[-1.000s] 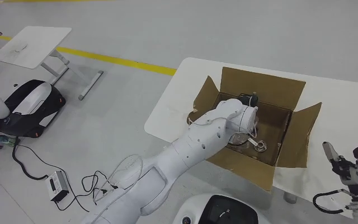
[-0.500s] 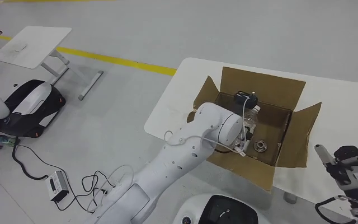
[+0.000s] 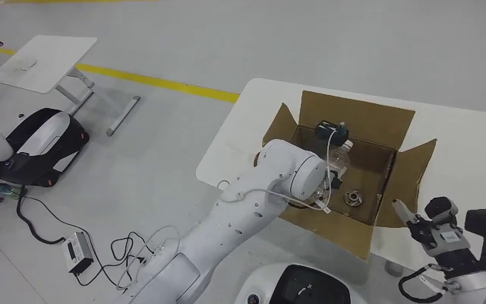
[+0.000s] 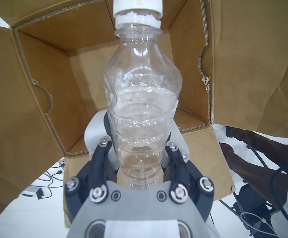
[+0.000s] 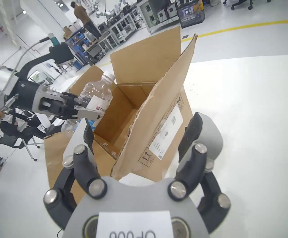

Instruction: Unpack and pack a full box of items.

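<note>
The left claw pinches a clear plastic bottle low on its ribbed body, with one finger on each side. The bottle has a white cap and a label, and it is held tilted over the open cardboard box, above its rim. The box stands on the white bench with all its flaps folded outward. A small round metal part lies on the box floor, apart from the bottle. The right claw is spread wide with a raised side flap of the box between its fingers, not yet gripped. It hangs over the bench just beside the box's outer wall.
</note>
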